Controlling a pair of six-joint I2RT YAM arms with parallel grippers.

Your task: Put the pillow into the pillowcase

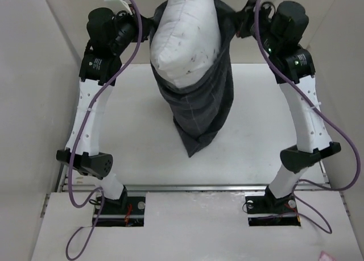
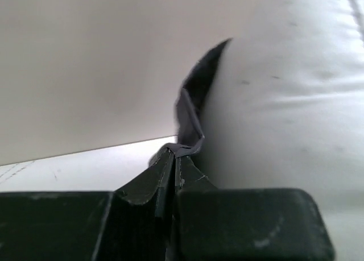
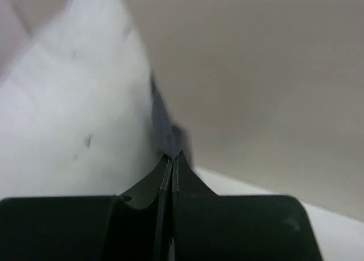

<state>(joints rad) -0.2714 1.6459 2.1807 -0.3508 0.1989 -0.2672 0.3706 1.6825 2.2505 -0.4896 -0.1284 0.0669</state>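
The off-white speckled pillow (image 1: pixel 185 36) stands partly inside the dark charcoal grid-patterned pillowcase (image 1: pixel 203 110), which hangs lifted above the table, its closed end drooping toward me. My left gripper (image 1: pixel 149 29) is shut on the pillowcase's left opening edge (image 2: pixel 190 110), with the pillow (image 2: pixel 284 102) bulging beside it. My right gripper (image 1: pixel 242 23) is shut on the right opening edge (image 3: pixel 168 130), the pillow (image 3: pixel 74 107) to its left. The pillow's upper half sticks out of the opening.
The white table (image 1: pixel 136 130) lies below the hanging case. Beige walls (image 1: pixel 34 73) close in on the left, right and back. Purple cables (image 1: pixel 128 67) loop along both arms.
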